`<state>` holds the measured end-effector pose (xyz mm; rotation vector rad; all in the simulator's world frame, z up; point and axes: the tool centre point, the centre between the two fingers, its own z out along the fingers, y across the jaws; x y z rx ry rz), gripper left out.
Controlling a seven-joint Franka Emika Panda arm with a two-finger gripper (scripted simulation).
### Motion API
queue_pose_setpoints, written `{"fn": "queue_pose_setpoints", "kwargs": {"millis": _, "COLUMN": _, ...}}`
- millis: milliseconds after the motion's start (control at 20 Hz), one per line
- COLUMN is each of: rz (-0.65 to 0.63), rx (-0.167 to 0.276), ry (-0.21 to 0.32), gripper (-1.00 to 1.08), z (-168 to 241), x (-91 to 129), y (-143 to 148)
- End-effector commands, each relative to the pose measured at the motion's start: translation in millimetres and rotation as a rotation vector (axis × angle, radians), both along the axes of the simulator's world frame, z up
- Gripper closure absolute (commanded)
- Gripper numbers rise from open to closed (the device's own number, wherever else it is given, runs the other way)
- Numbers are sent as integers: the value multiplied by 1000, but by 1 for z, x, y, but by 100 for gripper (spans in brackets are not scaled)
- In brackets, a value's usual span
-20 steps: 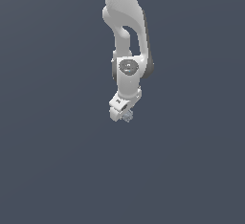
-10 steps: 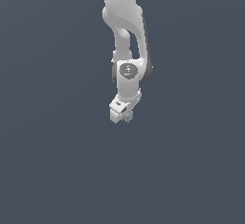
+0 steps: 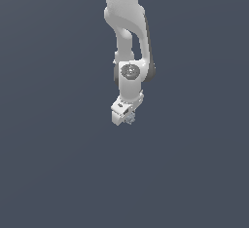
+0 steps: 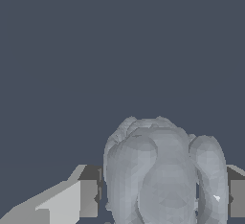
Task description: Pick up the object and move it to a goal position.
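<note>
The grey lumpy rock-like object (image 4: 162,175) sits between my gripper's two fingers in the wrist view, with one finger (image 4: 88,192) on one side and the other finger (image 4: 237,196) on the opposite side, with a gap still between the left finger and it. In the exterior view my white gripper (image 3: 127,117) hangs below the arm near the middle of the picture, tilted, with a bit of the grey object (image 3: 130,119) showing at its tip. The object is resting on the surface.
A plain dark blue-grey surface (image 3: 58,163) fills the background in both views. The white arm (image 3: 127,37) comes down from the exterior view's top.
The arm and gripper have come down slightly with the object still on the surface; the pose is otherwise the same.
</note>
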<state>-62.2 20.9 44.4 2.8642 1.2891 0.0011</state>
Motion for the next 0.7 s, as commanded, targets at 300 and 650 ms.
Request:
{"fn": "queue_pose_setpoints", "kwargs": {"millis": 300, "rz": 0, "rx": 0, "ry": 0, "gripper": 108, "z": 27, "x": 2, "y": -8}}
{"fn": "queue_pose_setpoints", "kwargs": {"millis": 650, "rz": 1, "rx": 1, "ry": 0, "gripper": 108, "z": 80, "x": 5, "y": -23}}
